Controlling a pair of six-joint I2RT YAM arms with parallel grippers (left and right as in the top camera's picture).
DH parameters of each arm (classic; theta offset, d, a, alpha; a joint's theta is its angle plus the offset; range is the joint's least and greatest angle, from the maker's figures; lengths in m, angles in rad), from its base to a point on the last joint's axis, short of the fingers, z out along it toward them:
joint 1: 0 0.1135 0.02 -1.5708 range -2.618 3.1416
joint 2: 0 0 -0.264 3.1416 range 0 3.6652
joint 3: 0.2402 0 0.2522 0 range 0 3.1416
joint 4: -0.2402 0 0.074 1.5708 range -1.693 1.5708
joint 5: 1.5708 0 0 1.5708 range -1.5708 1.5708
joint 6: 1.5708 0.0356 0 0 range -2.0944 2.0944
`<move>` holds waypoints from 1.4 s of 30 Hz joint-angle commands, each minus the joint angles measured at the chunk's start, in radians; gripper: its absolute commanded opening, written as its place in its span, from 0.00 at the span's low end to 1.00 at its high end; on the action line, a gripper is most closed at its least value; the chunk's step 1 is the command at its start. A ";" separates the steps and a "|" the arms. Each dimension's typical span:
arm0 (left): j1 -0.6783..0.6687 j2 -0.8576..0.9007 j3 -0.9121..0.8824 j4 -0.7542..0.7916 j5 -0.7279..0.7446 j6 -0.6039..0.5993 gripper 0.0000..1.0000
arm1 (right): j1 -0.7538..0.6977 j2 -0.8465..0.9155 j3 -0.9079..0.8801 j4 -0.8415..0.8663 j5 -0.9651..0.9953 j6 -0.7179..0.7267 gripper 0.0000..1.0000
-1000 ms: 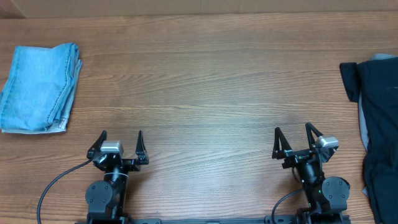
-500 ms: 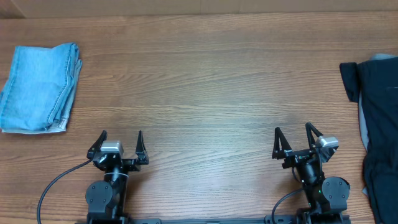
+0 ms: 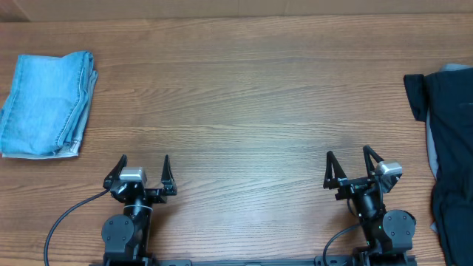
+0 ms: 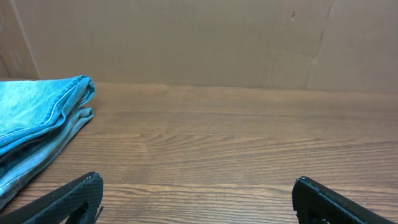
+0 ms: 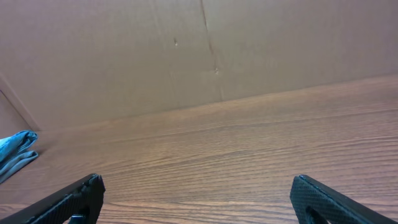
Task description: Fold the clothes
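Wooden counter [image 3: 251,96] seen from overhead. Folded light-blue denim [image 3: 48,103] lies at ten o'clock. At three o'clock, a black garment [image 3: 451,140] lies heaped over a grey one [image 3: 455,69]. Near eight and four o'clock, the left gripper [image 3: 144,159] and right gripper [image 3: 348,155] sit with fingers spread wide, holding nothing.

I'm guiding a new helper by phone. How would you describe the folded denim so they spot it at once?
On the wooden table, look to the far left end, beyond the left gripper. There lies the light-blue denim garment, folded into a flat stack. The only other clothes, a dark heap at the right edge, are black and rumpled.
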 commanded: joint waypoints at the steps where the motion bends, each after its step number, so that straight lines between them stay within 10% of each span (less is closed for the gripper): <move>1: 0.007 -0.010 -0.003 0.001 -0.013 -0.014 1.00 | 0.005 -0.011 -0.010 0.005 0.010 0.005 1.00; 42: 0.007 -0.010 -0.003 0.001 -0.013 -0.014 1.00 | 0.003 0.070 0.119 0.239 0.366 0.132 1.00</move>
